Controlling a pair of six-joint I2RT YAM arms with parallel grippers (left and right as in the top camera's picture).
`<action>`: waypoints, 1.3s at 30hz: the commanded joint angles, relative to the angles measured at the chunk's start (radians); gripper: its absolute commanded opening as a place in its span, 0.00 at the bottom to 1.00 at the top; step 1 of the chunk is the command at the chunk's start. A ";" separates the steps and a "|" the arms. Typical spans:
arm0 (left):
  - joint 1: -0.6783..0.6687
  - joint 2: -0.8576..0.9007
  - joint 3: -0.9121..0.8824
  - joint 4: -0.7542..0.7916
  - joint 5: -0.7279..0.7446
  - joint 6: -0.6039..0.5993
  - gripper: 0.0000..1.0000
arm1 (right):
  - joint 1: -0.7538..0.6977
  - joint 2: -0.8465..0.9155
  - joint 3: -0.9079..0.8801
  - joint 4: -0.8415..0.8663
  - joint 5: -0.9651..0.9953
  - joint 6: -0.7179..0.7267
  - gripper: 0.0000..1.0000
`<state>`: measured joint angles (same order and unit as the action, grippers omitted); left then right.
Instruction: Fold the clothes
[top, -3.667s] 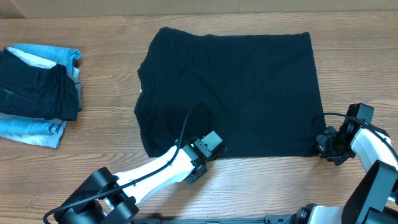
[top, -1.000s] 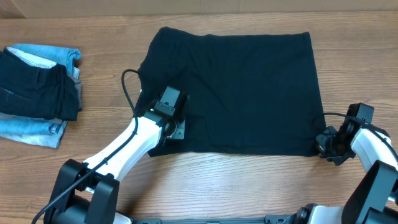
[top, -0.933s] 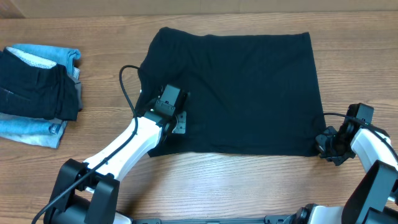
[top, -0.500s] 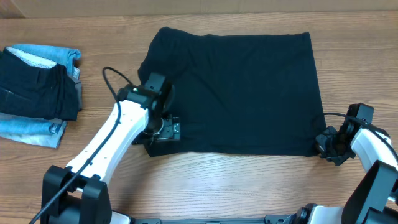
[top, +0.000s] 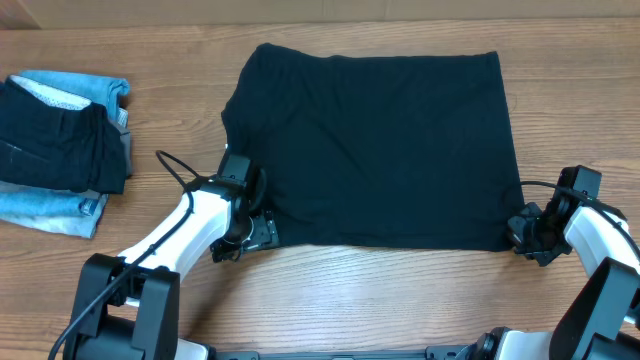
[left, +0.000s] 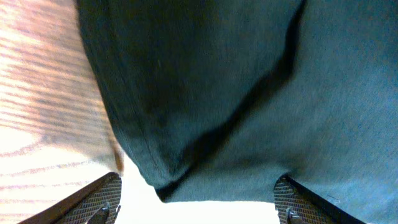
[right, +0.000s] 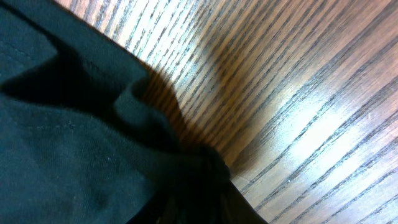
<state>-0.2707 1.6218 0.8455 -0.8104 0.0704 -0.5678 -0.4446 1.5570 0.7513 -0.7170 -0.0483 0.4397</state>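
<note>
The black T-shirt (top: 380, 140) lies flat as a wide rectangle in the middle of the table. My left gripper (top: 258, 230) sits at its near-left corner, open. In the left wrist view the gripper (left: 199, 204) has its two fingers (left: 102, 199) far apart, and the shirt's hem corner (left: 186, 124) lies just ahead of them, ungripped. My right gripper (top: 520, 236) is shut on the shirt's near-right corner. In the right wrist view the dark fabric (right: 62, 143) bunches into the jaws of that gripper (right: 208, 205).
A pile of light-blue denim and a dark folded garment (top: 60, 150) lies at the left edge of the table. Bare wood (top: 400, 300) runs along the near side in front of the shirt.
My left gripper has opened and let go of the shirt, then drawn back from over the shirt's left part to its near-left corner. The right arm has not moved.
</note>
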 joint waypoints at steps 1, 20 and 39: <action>0.045 -0.001 -0.005 0.014 -0.018 -0.022 0.82 | 0.000 0.009 -0.017 0.005 -0.021 -0.002 0.22; 0.093 0.000 -0.101 0.101 0.055 0.014 0.50 | 0.000 0.009 -0.017 0.003 -0.022 -0.002 0.22; 0.103 -0.001 0.140 -0.250 0.076 0.112 0.04 | 0.116 0.009 0.143 -0.166 0.002 -0.002 0.04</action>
<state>-0.1806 1.6135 0.9199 -1.0363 0.1532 -0.5011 -0.3511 1.5631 0.8360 -0.8719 -0.0658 0.4400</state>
